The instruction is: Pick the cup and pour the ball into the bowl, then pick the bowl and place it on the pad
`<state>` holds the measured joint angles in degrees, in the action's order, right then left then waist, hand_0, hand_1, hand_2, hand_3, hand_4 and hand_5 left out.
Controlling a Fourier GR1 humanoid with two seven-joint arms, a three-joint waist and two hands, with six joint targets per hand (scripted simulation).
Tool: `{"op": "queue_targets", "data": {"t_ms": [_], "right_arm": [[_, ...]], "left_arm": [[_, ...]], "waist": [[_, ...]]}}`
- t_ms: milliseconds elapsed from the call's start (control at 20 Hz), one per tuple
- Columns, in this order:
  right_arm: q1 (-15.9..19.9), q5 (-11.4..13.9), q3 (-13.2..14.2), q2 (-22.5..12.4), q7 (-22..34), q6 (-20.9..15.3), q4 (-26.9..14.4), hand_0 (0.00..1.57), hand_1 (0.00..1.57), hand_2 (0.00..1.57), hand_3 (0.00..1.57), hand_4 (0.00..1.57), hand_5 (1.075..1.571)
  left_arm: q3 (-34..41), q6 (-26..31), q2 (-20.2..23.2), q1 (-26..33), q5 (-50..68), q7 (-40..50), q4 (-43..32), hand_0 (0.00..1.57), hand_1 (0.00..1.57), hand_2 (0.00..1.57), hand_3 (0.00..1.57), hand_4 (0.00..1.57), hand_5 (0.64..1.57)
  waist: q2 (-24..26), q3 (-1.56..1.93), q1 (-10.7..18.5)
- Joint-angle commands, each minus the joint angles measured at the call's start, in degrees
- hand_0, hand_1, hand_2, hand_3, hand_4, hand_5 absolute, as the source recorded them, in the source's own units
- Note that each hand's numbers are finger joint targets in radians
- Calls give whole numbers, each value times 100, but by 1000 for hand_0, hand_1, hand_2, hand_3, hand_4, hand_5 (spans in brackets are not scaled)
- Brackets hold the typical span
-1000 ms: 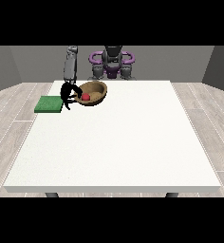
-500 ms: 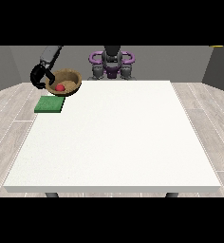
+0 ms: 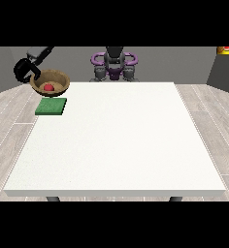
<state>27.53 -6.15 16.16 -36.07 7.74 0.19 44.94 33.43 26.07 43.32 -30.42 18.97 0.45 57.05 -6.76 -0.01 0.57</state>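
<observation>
Change since earlier picture: bowl (image 3: 50, 82) carried a little leftward and slightly higher in the view, now closer over the pad (image 3: 51, 106); arm raised from upper left.
Hand at the view's left (image 3: 25, 70): curled round the bowl's left rim, holding it aloft (exact lie of the fingers too small to read).
Ball (image 3: 48, 87): red, resting inside the bowl, so pouring step judged done.
Bowl: brown, mouth tipped somewhat towards the camera, apparently above table (image 3: 116, 140) level, over the table's far left corner.
Pad: green, flat near the table's left edge, just below the bowl in the view.
Key relation: pad lies below the held bowl and slightly nearer the camera; a lowering move judged next, with the bowl levelled so the ball stays in.
Nearer hand: the one at the view's left, already on the job.
Other hand: just showing at the view's top right edge, holding a small orange-and-red shape.
Cup: possibly the small orange-and-red shape cut off at the view's top right corner; not certain.
Hard to judge: true height of bowl over pad, since one view gives no depth.
</observation>
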Motion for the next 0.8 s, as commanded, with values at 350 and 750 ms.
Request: {"op": "queue_targets", "data": {"t_ms": [350, 750], "right_arm": [[316, -232, 415, 146, -637, 64, -684, 1571, 1571, 1571, 444, 1060, 1569], [636, -647, 905, -16, -640, 127, -1205, 1571, 1571, 1571, 600, 992, 1571]], "left_arm": [[-111, -154, -31, -28, -40, -490, 222, 0, 0, 0, 0, 1208, 1553], [-23, 98, 340, -306, 374, -101, 195, 0, 0, 0, 0, 1199, 1558]], "waist": [[-648, 5, 240], [-771, 9, 320]]}}
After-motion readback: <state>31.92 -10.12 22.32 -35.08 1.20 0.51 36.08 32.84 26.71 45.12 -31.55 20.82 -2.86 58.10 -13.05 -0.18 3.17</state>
